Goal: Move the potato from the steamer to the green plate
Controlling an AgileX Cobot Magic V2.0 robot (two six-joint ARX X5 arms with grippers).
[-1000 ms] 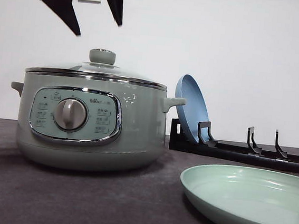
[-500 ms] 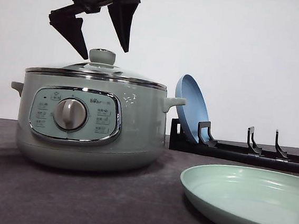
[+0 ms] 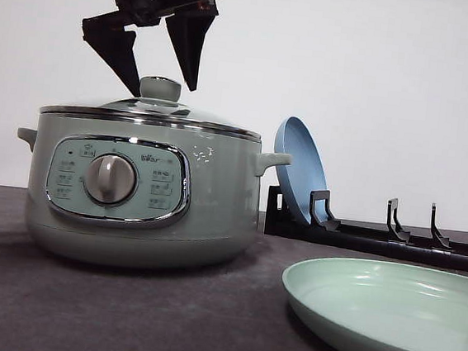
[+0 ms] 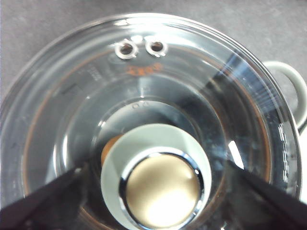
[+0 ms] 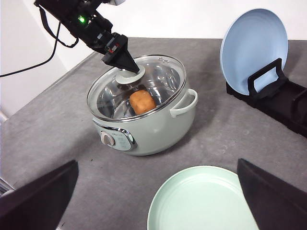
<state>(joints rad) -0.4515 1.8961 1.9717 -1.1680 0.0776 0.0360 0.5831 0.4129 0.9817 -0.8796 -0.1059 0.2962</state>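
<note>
Potato (image 5: 143,101) sits inside the steamer (image 3: 141,191), seen through its closed glass lid (image 5: 144,81). My left gripper (image 3: 156,83) hangs spread wide just above the steamer's lid knob (image 3: 159,89), one fingertip to either side of it and neither touching it. My right gripper's dark fingers (image 5: 41,196) stand far apart, empty, well above the green plate (image 3: 394,319), which lies to the right of the steamer. Behind the steamer's right handle, a blue plate (image 3: 299,169) leans in a black rack (image 3: 377,235).
</note>
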